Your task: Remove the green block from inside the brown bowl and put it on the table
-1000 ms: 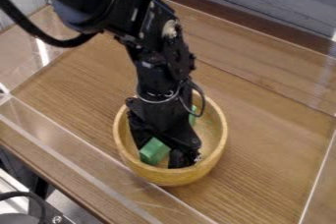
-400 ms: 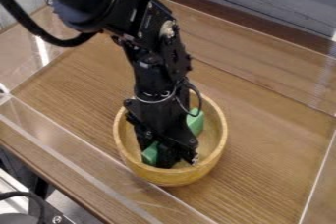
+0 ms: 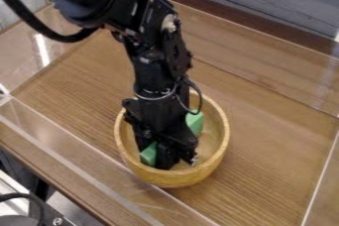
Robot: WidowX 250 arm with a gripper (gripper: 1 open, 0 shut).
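Block [image 3: 193, 123] in bowl [image 3: 212, 161], on table [image 3: 265, 91]

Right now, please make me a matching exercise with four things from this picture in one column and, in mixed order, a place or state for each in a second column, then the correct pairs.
Column 1:
1. bright green rectangular block
2. round light tan wooden bowl
3. black tool
4. brown wood-grain table

Column 2:
A. carries the bowl
B. points down into the bowl
C. lies inside the bowl, between the tool's fingers
D. stands on the table, near its front edge

Pairs: 1-C, 2-D, 3-B, 4-A
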